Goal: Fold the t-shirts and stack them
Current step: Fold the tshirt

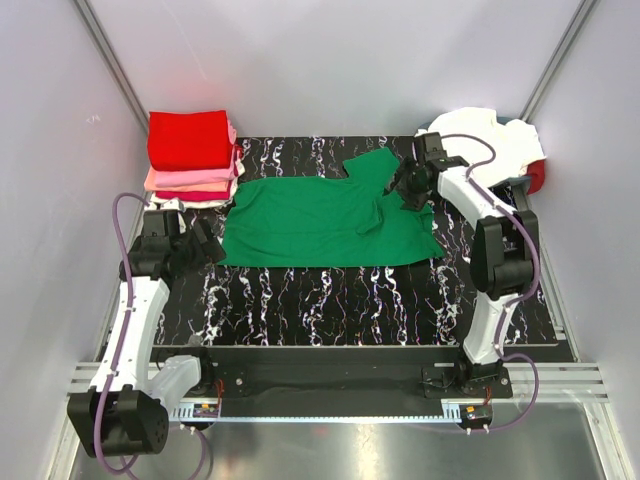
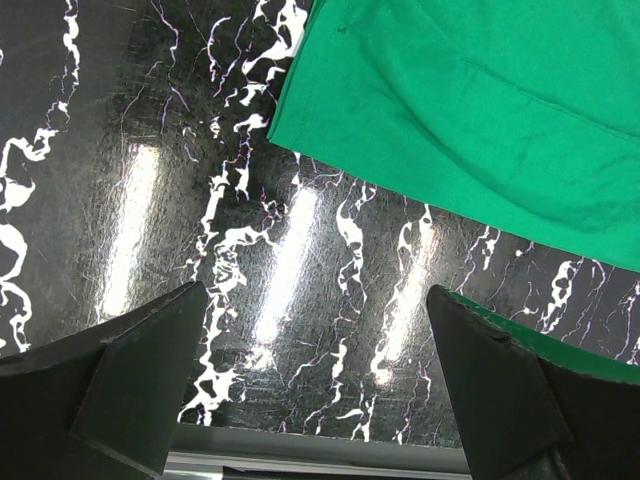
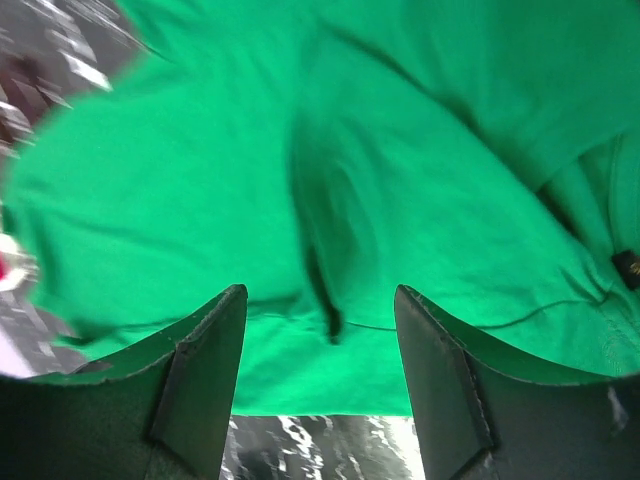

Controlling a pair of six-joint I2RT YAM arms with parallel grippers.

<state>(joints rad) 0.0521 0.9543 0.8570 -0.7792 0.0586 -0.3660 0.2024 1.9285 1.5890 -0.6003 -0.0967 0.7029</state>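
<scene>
Both grippers are empty, the left wide open and the right part open: the left gripper [image 1: 207, 244] over the black mat [image 1: 330, 300] beside the green t-shirt [image 1: 315, 218] spread there, the right gripper [image 1: 410, 187] above its far sleeve [image 1: 372, 168], whose hem I think it should pinch low to fold cleanly.

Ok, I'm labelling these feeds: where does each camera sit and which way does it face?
Top external: fixed above and behind, looking down on the mat, green t-shirt and folded stack; left arm and right arm show whole.
Left wrist: on the left arm, facing down at bare mat and the green t-shirt's edge; open left pincer at bottom.
Right wrist: on the right arm, close over the green t-shirt; open right pincer at bottom.
Shared: all three show the green t-shirt.
</scene>
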